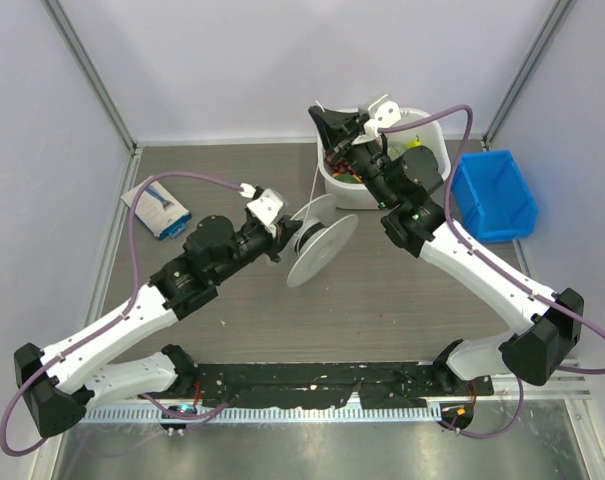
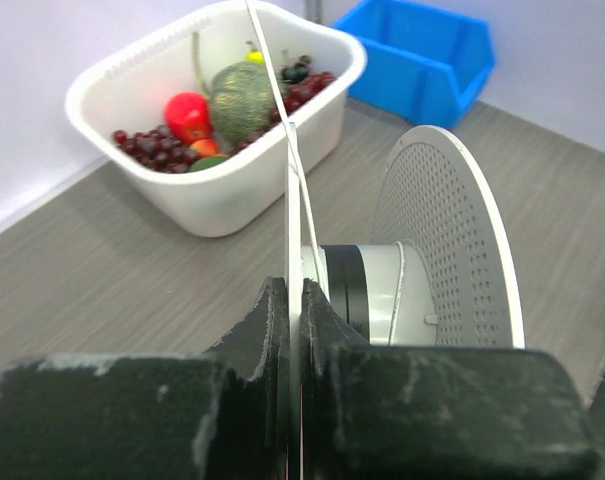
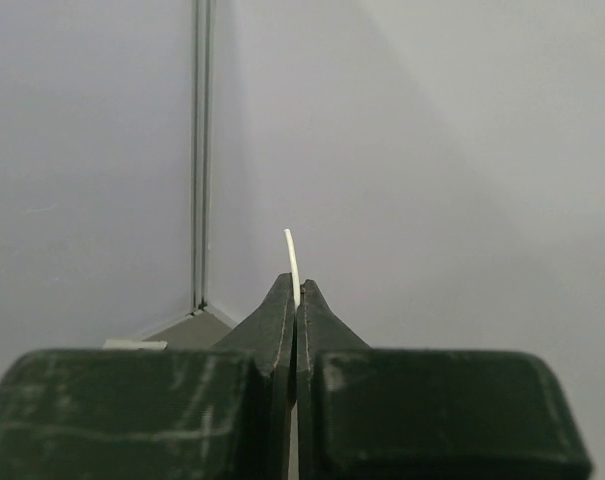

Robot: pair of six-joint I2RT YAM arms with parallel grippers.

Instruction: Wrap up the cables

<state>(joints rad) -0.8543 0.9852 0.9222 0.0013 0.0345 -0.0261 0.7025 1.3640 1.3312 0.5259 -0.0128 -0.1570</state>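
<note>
The cord (image 2: 265, 55), seemingly limp and light, is running toward 12 o'clock; right gripper (image 3: 295, 292) is pinching its tip, left gripper (image 2: 292, 292) is clamping the cord near the spool (image 2: 447, 250).

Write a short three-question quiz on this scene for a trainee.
1. True or false: the right gripper pinches the end of the cord.
2. What does the left gripper clamp? A) the cord near the spool B) a blue bin C) a grape
3. Fill in: the fruit lies in a white ____.
Key: 1 true; 2 A; 3 tub.
</note>
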